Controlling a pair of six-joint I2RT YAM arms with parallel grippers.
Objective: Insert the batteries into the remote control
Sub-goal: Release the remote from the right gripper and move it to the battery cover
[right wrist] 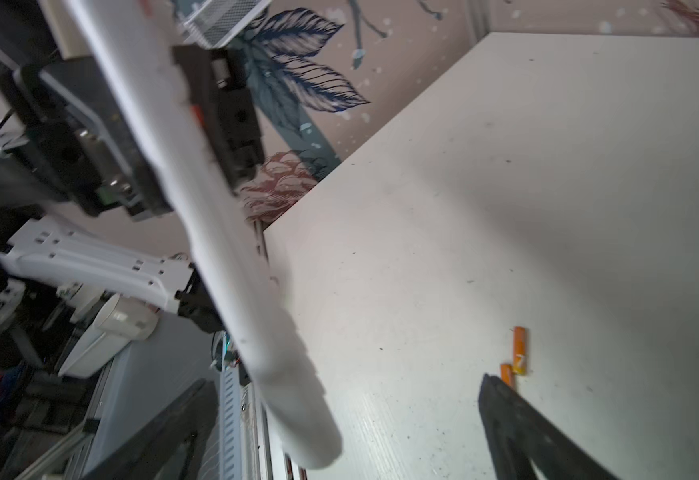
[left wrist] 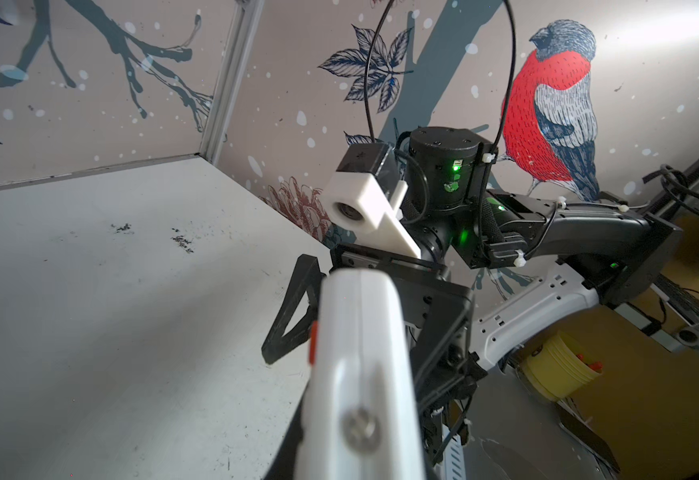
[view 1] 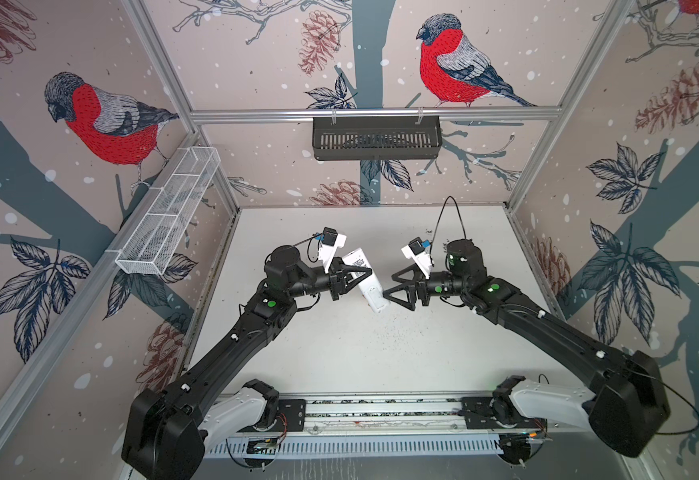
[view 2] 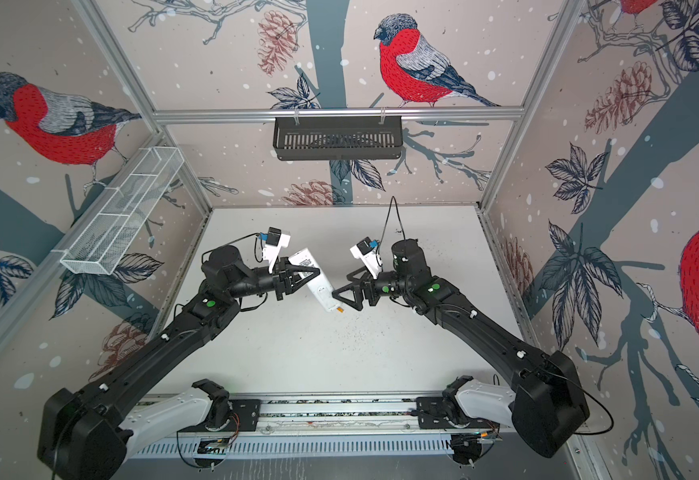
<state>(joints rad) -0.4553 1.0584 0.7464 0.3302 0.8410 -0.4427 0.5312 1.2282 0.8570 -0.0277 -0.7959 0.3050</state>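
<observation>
Nearest the camera, both arms are reaching in from their rail over the tabletop (view 1: 339, 357). Farther in, the batteries (right wrist: 520, 351) are lying close together on the tabletop, ungripped, just below the right gripper (view 1: 389, 286). That gripper's jaws are standing wide and holding nothing, and the remote's lower end is sitting just beside its fingertips.

Beyond that, the left gripper (view 1: 362, 275) is clamping the remote control (view 1: 371, 293) around its middle. It is holding the remote clear of the tabletop and tilted, with the labelled back facing up (the buttons are turned away from the top views).

At the far wall a black basket (view 1: 376, 137) is hanging, and on the left wall a white wire basket (view 1: 169, 212), and neither seems to be part of the job.

By my reading, the task is sitting at an early stage. The remote is lifted and presented, but neither battery is in it yet. Whether the compartment cover is off I cannot tell. Picking up each battery, seating both and closing the back all seem to be waiting.
</observation>
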